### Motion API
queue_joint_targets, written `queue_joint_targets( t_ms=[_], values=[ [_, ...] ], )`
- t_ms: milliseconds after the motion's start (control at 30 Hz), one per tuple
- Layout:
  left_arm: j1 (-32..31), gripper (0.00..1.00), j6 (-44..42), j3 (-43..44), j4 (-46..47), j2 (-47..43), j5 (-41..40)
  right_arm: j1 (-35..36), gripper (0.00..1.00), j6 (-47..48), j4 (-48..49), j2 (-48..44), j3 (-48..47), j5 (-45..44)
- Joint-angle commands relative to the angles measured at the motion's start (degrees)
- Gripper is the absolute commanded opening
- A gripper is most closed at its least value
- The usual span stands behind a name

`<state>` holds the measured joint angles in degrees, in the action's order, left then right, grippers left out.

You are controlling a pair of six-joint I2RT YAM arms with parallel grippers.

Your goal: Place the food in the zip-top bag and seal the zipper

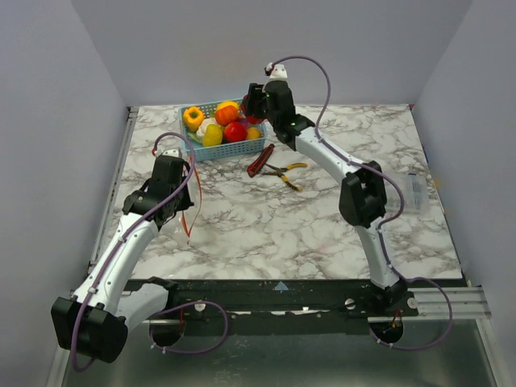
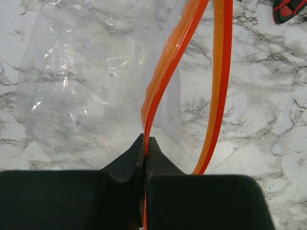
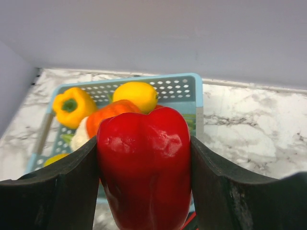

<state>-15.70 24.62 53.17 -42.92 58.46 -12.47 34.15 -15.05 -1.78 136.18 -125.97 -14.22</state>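
My right gripper [image 3: 144, 151] grips a glossy red pepper [image 3: 144, 167] and holds it above the right end of the blue basket [image 3: 192, 91]; in the top view this gripper [image 1: 255, 111] is at the basket's far right corner. More food lies in the basket: a yellow pepper [image 3: 72, 105], a lemon [image 3: 135, 95] and an orange piece [image 3: 108, 115]. My left gripper [image 2: 146, 141] is shut on one lip of the red-orange zipper [image 2: 165, 72] of the clear zip-top bag [image 2: 86, 86]. The other lip [image 2: 221, 86] curves away, so the mouth stands open. In the top view the zipper [image 1: 193, 201] hangs beside the left gripper [image 1: 179, 211].
Yellow-and-black-handled pliers [image 1: 274, 167] and a red-and-black tool lie on the marble table between the basket [image 1: 234, 149] and the right arm; the tool's end shows in the left wrist view [image 2: 288, 9]. A small clear object [image 1: 415, 192] sits at the table's right edge. Walls enclose three sides.
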Motion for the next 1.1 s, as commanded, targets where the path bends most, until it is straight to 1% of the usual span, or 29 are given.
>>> queue_joint_targets(
  t_ms=[0,133,167,233,267,333,400,467,567,700,867,1000,1067],
  values=[
    [1.2,0.00,-1.3,-0.6,1.7,-0.8,5.2,0.2,0.01,-9.8,0.1,-12.1,11.7,7.8],
    [2.1,0.00,-2.4,-1.2,2.5,-1.1,7.7,1.0,0.01,-18.4,7.5,-21.6,27.3,18.7],
    [2.2,0.00,-2.7,-1.3,3.0,-1.2,8.2,1.2,0.01,-20.5,10.7,-23.8,31.3,22.1],
    [2.3,0.00,-2.6,-1.2,3.5,-0.9,9.8,2.4,0.01,-24.8,16.1,-27.3,37.9,27.3],
    [2.3,0.00,-2.3,-1.3,3.8,-0.7,11.4,3.4,0.01,-26.1,17.3,-28.6,40.2,29.2],
    [2.3,0.00,-1.5,-1.0,4.0,0.2,15.8,5.7,0.01,-29.3,20.2,-31.5,45.6,30.5],
    [2.3,0.00,-0.9,-1.1,4.6,1.4,18.7,7.4,0.01,-34.4,27.9,-34.3,51.9,33.2],
    [2.4,0.00,-0.5,-0.9,4.4,2.1,19.9,8.8,0.01,-39.0,33.3,-36.1,56.5,33.5],
    [2.4,0.00,-1.1,-1.3,6.3,2.4,20.6,10.0,0.01,-46.9,40.0,-36.7,60.7,34.3],
    [2.9,0.00,-0.6,-0.8,7.0,3.2,22.4,11.5,0.01,-53.6,48.2,-37.2,65.9,34.1],
    [3.6,0.00,-1.6,-2.7,8.3,0.1,22.6,14.3,0.01,-56.6,50.4,-36.4,67.3,31.7],
    [3.7,0.00,-1.8,-3.6,9.6,-1.8,23.9,14.8,0.01,-58.9,50.6,-33.2,65.2,30.5],
    [3.7,0.00,-1.9,-3.4,9.6,-1.9,24.4,15.2,0.01,-59.0,48.2,-31.8,63.6,29.9]
  ],
)
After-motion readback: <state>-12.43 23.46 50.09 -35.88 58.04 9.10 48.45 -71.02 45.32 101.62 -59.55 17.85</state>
